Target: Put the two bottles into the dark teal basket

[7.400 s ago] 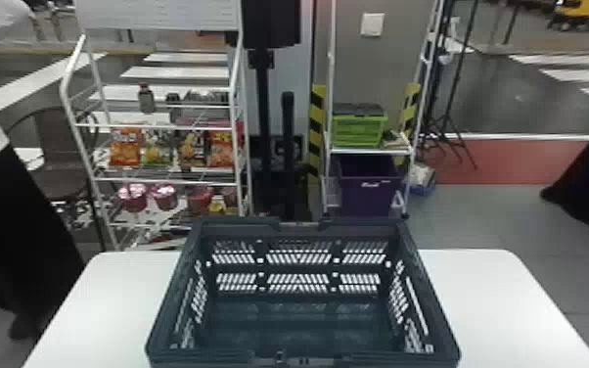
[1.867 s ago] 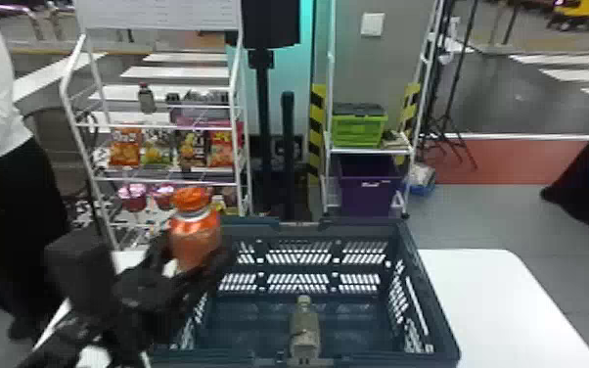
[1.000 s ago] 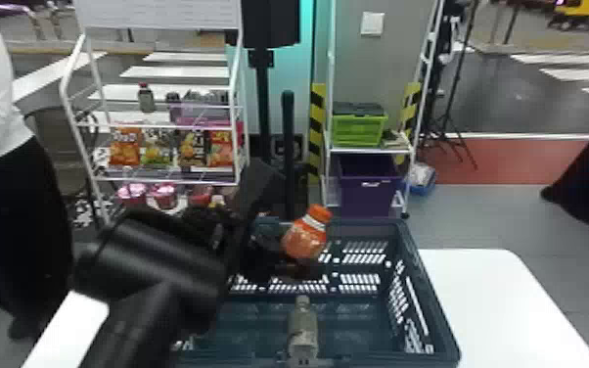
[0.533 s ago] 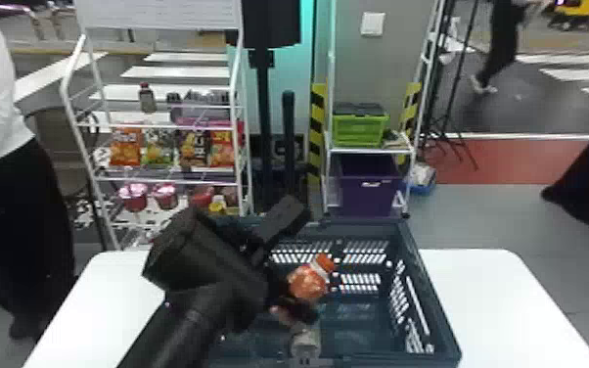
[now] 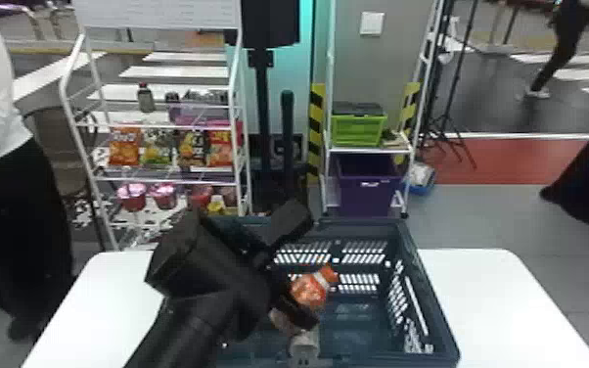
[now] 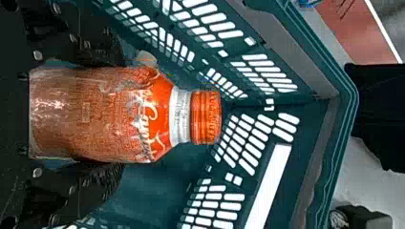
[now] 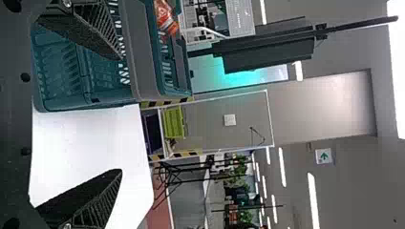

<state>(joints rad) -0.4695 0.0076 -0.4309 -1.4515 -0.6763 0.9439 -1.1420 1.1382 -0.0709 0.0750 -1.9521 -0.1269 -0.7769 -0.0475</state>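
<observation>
In the head view my left gripper (image 5: 298, 310) is tilted down inside the dark teal basket (image 5: 435, 303), opening around the orange bottle (image 5: 310, 289), whose cap points up and to the right. The second bottle (image 5: 304, 342), greyish, lies in the basket close to it, partly hidden. In the left wrist view the left gripper (image 6: 112, 114) has its fingers on both sides of the orange bottle (image 6: 105, 114), and basket walls surround it. My right gripper (image 7: 119, 114) stands open and empty outside the basket (image 7: 112, 98) in the right wrist view, over the white table.
The white table (image 5: 494, 293) extends on both sides of the basket. Behind it stand a white snack rack (image 5: 161, 178) and a shelf with a green crate (image 5: 357, 129) above a purple bin (image 5: 369, 188). A person (image 5: 5, 195) stands at the left.
The left gripper has carried the orange bottle from the basket's left side in over it and lowered it, tilting it. The greyish bottle has become partly covered by the gripper.
</observation>
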